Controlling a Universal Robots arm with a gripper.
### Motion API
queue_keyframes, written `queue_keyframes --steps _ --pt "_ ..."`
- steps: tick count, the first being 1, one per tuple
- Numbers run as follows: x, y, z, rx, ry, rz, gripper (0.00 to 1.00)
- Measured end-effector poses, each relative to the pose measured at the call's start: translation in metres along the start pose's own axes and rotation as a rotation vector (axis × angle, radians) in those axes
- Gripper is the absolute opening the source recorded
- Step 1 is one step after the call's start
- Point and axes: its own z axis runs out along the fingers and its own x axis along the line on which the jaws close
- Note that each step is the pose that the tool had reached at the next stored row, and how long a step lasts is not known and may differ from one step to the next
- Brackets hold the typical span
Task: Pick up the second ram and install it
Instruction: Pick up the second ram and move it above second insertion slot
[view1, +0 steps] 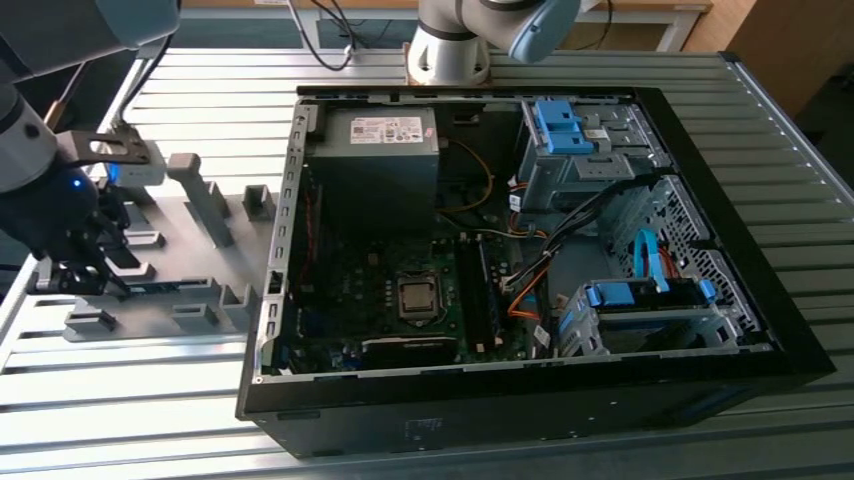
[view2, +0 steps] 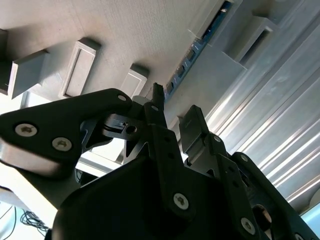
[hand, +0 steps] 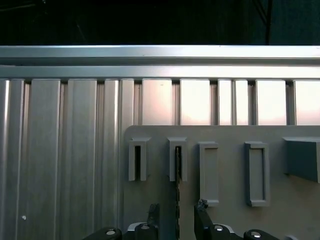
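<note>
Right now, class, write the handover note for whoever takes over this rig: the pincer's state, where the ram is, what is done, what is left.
Pincer: open, one finger on each side of the second ram, not gripping it.
Second ram: standing on edge in its slot on the grey fixture tray, to the exterior view's left of the open computer case.
Done: pincer lined up over the stick.
Left: grasp, lift, and install in the case.

Dark ram (hand: 177, 195), grey tray (hand: 231, 170), ribbed silver table (hand: 50, 150)
</note>
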Motion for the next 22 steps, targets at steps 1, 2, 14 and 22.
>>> queue_keyframes --steps 1,2,14,22 --pt "0.0 0.0 0.001 0.0002 -0.0001 0.0 0.4" --pt "0.0 0.0 0.0019 0.0001 -0.0001 0.0 0.4" --pt "0.0002 -0.0002 0.0124 0.0 0.0 0.0 0.4" --pt "0.0002 -0.0002 0.0151 0.0007 -0.0001 0.0 0.32"
